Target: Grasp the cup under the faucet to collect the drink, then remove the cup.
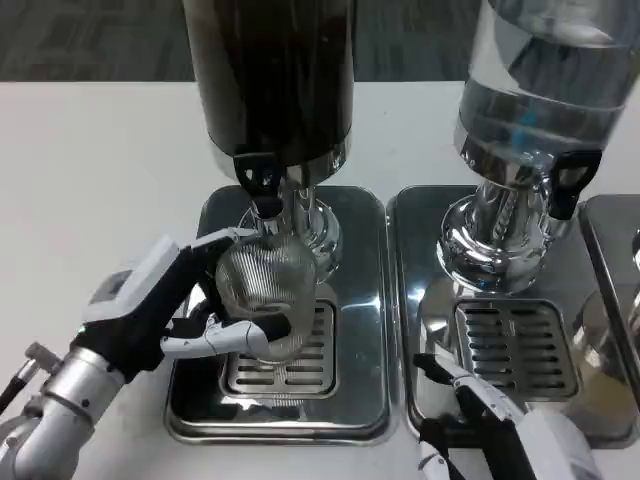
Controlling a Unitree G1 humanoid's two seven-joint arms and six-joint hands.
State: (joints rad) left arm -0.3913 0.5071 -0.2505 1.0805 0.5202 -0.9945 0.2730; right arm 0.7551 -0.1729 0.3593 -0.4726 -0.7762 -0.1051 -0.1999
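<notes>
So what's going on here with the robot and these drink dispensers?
The robot's left hand grips a clear ribbed cup under the faucet of the dark drink dispenser, over the drip tray grate. I can't tell whether drink is flowing. The right hand rests low, by the tray of the clear-liquid dispenser, holding nothing.

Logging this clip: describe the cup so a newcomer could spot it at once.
Find the dark dispenser on the left. Directly under its faucet, on the drip grate, stands the cup, gripped by the left robot hand. It is the only clear, ribbed glass here.
</notes>
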